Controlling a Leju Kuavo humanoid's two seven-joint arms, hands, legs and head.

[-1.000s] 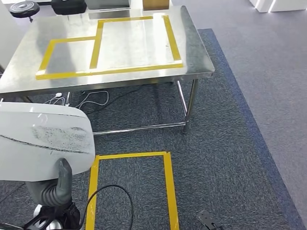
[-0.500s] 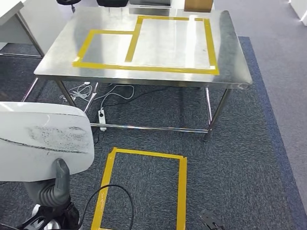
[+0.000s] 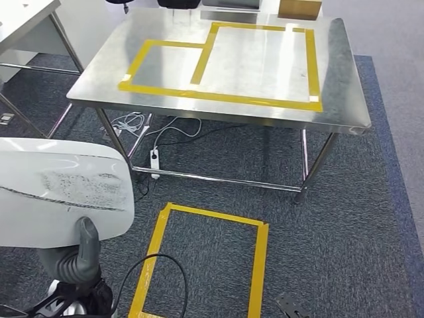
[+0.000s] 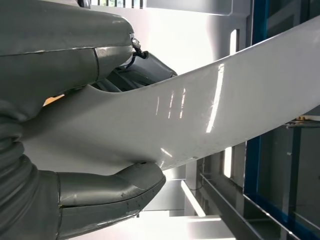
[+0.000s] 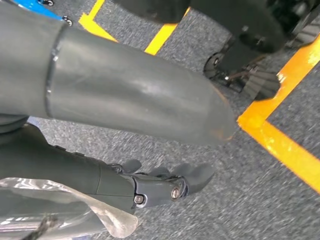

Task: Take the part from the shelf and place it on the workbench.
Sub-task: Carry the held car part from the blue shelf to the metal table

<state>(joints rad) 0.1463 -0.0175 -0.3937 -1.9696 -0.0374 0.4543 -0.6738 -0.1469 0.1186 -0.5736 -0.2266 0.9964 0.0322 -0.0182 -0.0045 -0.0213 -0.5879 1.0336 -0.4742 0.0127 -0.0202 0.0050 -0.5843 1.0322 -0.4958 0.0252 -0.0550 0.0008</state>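
White curved glossy panel part (image 3: 59, 192) sits clamped in the left hand (image 4: 56, 150); the right hand (image 5: 158, 187) hangs loose. Its long overhang could twist free or clip the steel desk (image 3: 345, 79) edge on approach.

You see the left hand (image 4: 71, 125) gripping the curved white part (image 4: 211, 115), thumb (image 4: 113, 192) on one face, darker fingers (image 4: 147, 67) on the other.

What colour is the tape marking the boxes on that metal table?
Yellow tape on the shiny steel table, clearest in the head view.
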